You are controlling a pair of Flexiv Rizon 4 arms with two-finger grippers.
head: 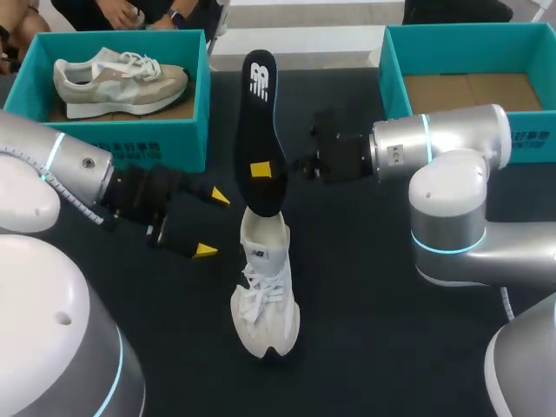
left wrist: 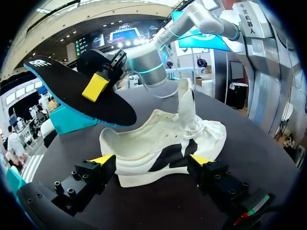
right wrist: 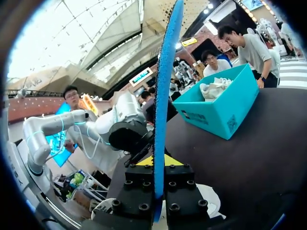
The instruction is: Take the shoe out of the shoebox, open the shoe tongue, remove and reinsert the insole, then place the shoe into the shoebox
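A white lace-up sneaker (head: 265, 295) stands on the dark surface (head: 365, 347) between two teal cardboard shoeboxes, toe toward the robot, with its tongue (left wrist: 184, 100) pulled upright so the mouth stays open. The right arm's jaws are clamped on a black foam insole with a blue underside (head: 259, 130). They grip it across its thin edge near the lower end, so the long sole rises clear and tilts away. Its lower end hangs just over the heel opening, and in the left wrist view it appears to be out of the shoe. That angle suits feeding the insole back through the mouth.

The left arm's jaws are spread wide just beside the sneaker's flank and touch nothing, probably ready to steady the shoe against the push. The right shoebox (head: 530, 139) shows only its bare cardboard floor, so it is probably where the sneaker will go. The left shoebox (head: 130, 143) holds a grey-beige sneaker (head: 117, 78).
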